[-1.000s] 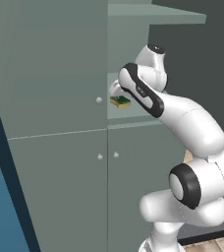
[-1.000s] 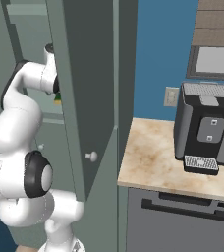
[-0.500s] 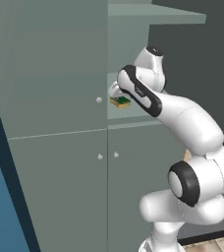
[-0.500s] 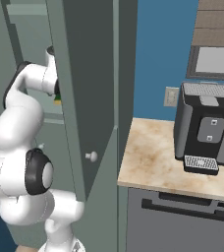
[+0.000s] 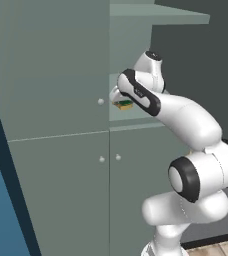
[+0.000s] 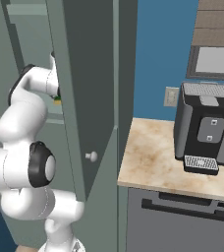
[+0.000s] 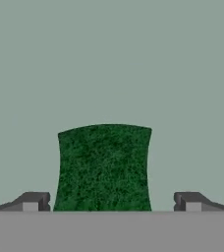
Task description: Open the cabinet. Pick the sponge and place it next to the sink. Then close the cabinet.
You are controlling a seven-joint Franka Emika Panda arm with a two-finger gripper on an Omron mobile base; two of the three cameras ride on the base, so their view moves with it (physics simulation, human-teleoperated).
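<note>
Sponge [image 7: 104, 167], a small rectangular pad with yellow body and green scrub layer, lies on a shelf inside the tall grey-green cabinet [image 5: 56, 75] with small round pale knobs, green face toward the hand camera; the two-finger gripper [image 7: 111, 202] stands fully spread, one dark fingertip [image 7: 33, 201] on either side of the sponge, holding nothing; whether the tips touch it seems doubtful; the upper right door [image 6: 79, 88] hangs open beside a black coffee machine [image 6: 207, 130] on the pale marbled counter [image 6: 153, 165].
</note>
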